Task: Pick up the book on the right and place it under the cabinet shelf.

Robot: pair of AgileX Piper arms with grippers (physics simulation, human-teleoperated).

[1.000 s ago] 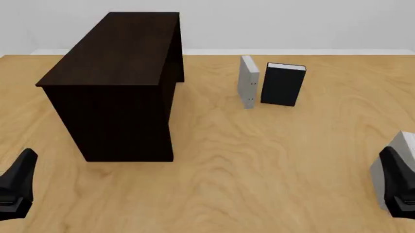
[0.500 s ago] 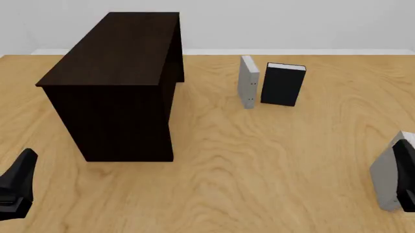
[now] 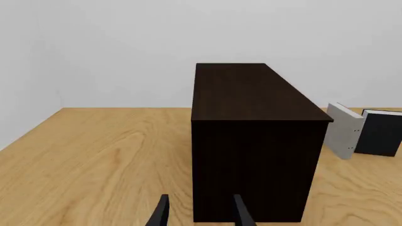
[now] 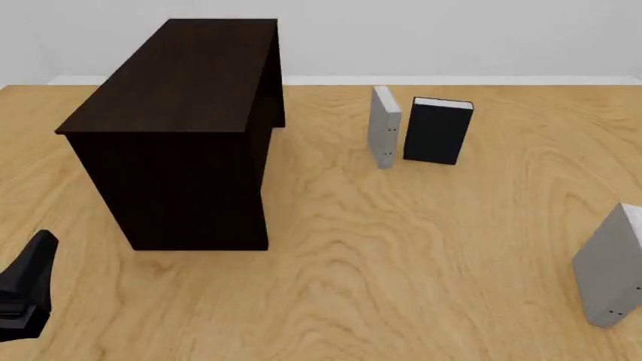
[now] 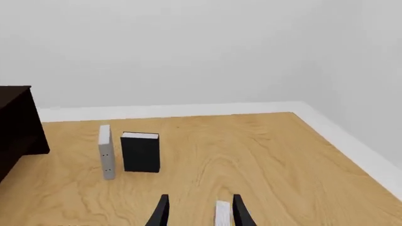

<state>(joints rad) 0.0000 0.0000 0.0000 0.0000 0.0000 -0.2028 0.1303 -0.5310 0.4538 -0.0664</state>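
Note:
The book (image 4: 612,267), thin and light grey with tiny dark dots near its lower edge, stands upright on the table at the near right edge. In the right wrist view its white top edge (image 5: 221,212) shows between the fingers of my right gripper (image 5: 199,214), closer to one finger; the gripper is open and does not show in the front view. The dark brown cabinet shelf (image 4: 180,128) fills the left half of the table. My left gripper (image 4: 40,248) hovers at the near left, open and empty, pointing at the cabinet's (image 3: 251,141) near end.
A second grey book (image 4: 383,126) and a black book (image 4: 437,131) with white page edges stand side by side at the back, right of the cabinet. Both also show in the right wrist view, as the grey book (image 5: 106,150) and the black book (image 5: 140,152).
My right arm has slid off the front view's right edge, uncovering the grey book it stood in front of. The left arm and the books have not moved.

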